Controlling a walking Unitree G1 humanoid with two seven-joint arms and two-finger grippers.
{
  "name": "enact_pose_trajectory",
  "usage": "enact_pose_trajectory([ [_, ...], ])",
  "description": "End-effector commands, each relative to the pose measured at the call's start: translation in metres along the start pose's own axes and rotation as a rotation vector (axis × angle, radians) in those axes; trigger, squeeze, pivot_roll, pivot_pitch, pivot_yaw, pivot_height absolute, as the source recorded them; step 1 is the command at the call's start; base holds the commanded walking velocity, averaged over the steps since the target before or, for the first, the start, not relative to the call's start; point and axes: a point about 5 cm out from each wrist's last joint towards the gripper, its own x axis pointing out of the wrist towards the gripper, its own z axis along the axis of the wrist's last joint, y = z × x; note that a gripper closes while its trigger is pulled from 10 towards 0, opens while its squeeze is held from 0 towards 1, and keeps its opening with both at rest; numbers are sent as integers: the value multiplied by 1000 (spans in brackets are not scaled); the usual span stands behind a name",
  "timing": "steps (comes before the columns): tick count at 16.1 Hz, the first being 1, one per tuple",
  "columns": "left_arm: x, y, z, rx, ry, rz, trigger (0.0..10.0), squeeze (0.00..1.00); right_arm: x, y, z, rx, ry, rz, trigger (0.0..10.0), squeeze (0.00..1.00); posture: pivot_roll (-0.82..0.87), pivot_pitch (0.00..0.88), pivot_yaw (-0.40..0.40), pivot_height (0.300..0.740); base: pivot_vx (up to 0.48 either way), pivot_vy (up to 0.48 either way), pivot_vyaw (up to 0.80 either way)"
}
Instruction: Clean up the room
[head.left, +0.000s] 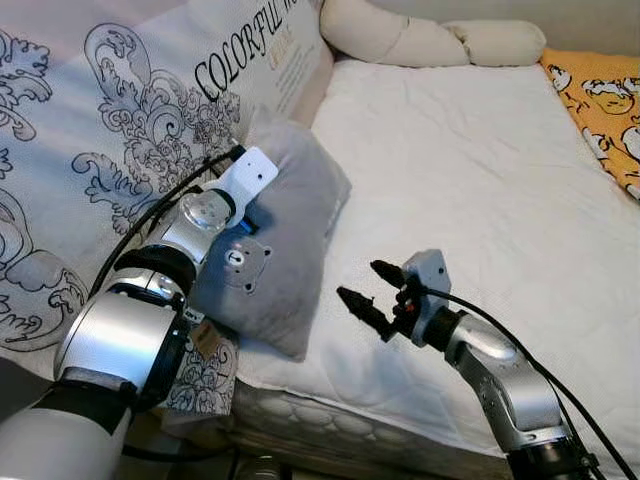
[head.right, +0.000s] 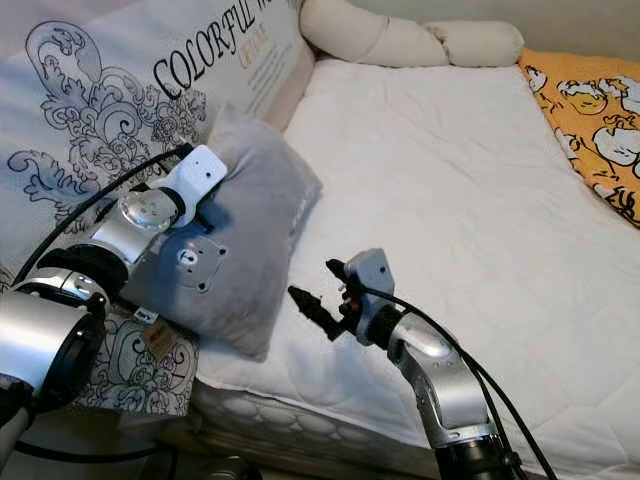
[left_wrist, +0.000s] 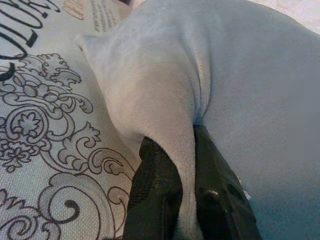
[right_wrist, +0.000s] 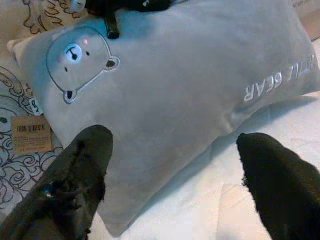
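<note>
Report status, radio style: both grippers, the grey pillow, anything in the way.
Left gripper shut on grey bear pillow, pinching its edge. Right gripper open, hovering over white mattress, aimed at pillow. Patterned cushion beside pillow; nothing blocking.

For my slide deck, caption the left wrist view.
Left pincer pinching a fold of the grey pillow beside the patterned cushion.

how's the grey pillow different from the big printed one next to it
The grey pillow is plain plush with a small bear face; the printed pillow has black scrollwork and lettering. The grey one is smaller and pinched by the left gripper; the printed one is untouched. Both lie at the bed's left side.
</note>
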Motion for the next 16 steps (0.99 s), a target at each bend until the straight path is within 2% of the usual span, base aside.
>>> enact_pose_trajectory([
  [1,0,12,15,33,-41,11,10000,420,0,3,5,1,-16,23,10000,1000,-29,0,94,740,0,0,0],
  [2,0,11,15,-5,-43,11,10000,1000,1,3,6,2,-17,12,10000,1000,-29,0,93,740,0,0,0],
  [6,-1,18,17,11,-56,52,10000,1000,6,6,6,4,-14,16,10000,1000,-18,0,81,740,0,0,0],
  [9,-4,29,26,-47,-137,80,10000,1000,9,6,4,9,-13,-14,10000,1000,0,0,62,740,0,0,0],
  [10,-6,32,34,-222,-223,69,10000,1000,10,3,6,7,-29,-79,10000,1000,9,0,57,740,0,0,0],
  [11,-6,32,34,-222,-223,69,10000,1000,10,3,6,7,-29,-79,10000,1000,9,0,57,740,0,0,0],
  [12,-7,27,38,-423,-333,37,10000,1000,8,-9,6,7,-40,-278,10000,1000,21,0,53,740,0,0,0],
  [13,-7,21,37,-459,-362,21,10000,1000,6,-12,6,24,-44,-346,10000,1000,24,0,52,740,0,0,0],
  [14,-9,0,30,-556,-426,-9,10000,1000,0,-16,8,49,-67,-480,10000,1000,27,0,46,740,0,0,0],
  [16,-24,-26,19,-670,-466,-10,10000,1000,-4,-13,14,69,-107,-571,10000,1000,32,0,22,740,0,-176,0],
])
